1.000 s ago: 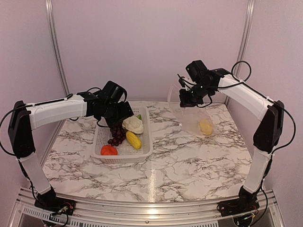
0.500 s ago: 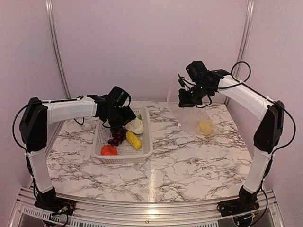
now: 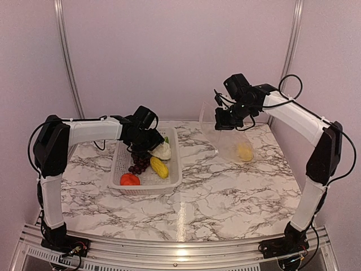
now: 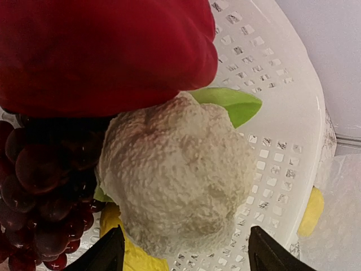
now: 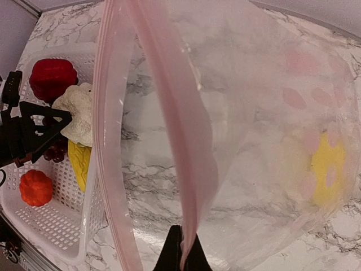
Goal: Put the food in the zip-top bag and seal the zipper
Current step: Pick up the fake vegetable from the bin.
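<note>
The white cauliflower [image 3: 161,150] [image 4: 175,169] lies in the white basket [image 3: 172,169] with the grape bunch [image 3: 138,162], a yellow corn piece [image 3: 159,167] and the orange fruit [image 3: 130,179]. The red pepper [image 4: 101,51] [image 5: 52,78] lies just behind the cauliflower. My left gripper [image 3: 148,147] [image 4: 183,257] is open, its fingers on either side of the cauliflower, not touching it. My right gripper [image 3: 223,121] [image 5: 183,254] is shut on the zipper strip [image 5: 186,141] and holds the clear bag [image 3: 228,141] [image 5: 271,101] up by its open mouth. One yellow piece [image 3: 245,151] [image 5: 327,169] lies inside the bag.
The basket stands at the table's left back, the bag hangs at the right back, with a strip of marble table [image 3: 197,169] between them. The bag's other mouth edge [image 5: 107,141] hangs loose towards the basket. Walls and metal posts [image 3: 66,56] close the back.
My left gripper has moved right and down in the basket to the cauliflower. My right gripper has stayed almost still, holding the bag.
</note>
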`<state>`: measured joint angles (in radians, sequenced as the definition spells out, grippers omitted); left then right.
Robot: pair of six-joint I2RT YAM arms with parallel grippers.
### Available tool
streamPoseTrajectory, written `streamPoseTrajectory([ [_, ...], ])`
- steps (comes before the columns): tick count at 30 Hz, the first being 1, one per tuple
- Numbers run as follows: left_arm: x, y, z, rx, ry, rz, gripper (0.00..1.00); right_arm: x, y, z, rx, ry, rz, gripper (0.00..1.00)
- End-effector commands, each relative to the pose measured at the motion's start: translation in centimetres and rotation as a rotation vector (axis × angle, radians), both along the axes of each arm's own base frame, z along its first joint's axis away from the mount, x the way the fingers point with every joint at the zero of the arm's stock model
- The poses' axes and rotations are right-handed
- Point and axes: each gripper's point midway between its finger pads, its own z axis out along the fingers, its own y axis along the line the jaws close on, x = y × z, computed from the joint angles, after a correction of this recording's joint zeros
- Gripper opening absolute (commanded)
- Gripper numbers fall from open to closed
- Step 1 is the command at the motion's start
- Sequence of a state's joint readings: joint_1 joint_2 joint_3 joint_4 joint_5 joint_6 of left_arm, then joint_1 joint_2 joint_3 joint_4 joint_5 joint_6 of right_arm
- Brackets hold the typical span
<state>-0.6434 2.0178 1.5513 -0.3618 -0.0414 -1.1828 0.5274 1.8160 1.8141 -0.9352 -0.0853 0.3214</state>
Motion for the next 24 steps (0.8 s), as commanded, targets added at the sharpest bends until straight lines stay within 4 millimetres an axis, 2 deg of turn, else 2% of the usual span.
streamPoseTrajectory([
  [1,1.2,-0.3,-0.6,-0.018,0.004,0.019,0.78,-0.3,-0.5,1.6,0.024,-0.030,-0.014,0.00],
  [6,2.0,0.1,-1.5,-0.026,0.004,0.042,0.79,-0.4,-0.9,1.6,0.020,-0.026,-0.018,0.00],
  [11,3.3,0.3,-1.0,-0.014,-0.047,0.036,0.76,-0.7,-1.2,1.4,0.014,-0.020,-0.023,0.00],
  [19,3.9,-0.3,-0.4,-0.031,-0.092,0.002,0.50,-0.8,-1.5,1.0,0.008,-0.011,-0.028,0.00],
  [24,3.8,-0.5,2.0,-0.045,-0.139,-0.023,0.42,-0.8,-1.6,0.9,0.006,-0.011,-0.029,0.00],
])
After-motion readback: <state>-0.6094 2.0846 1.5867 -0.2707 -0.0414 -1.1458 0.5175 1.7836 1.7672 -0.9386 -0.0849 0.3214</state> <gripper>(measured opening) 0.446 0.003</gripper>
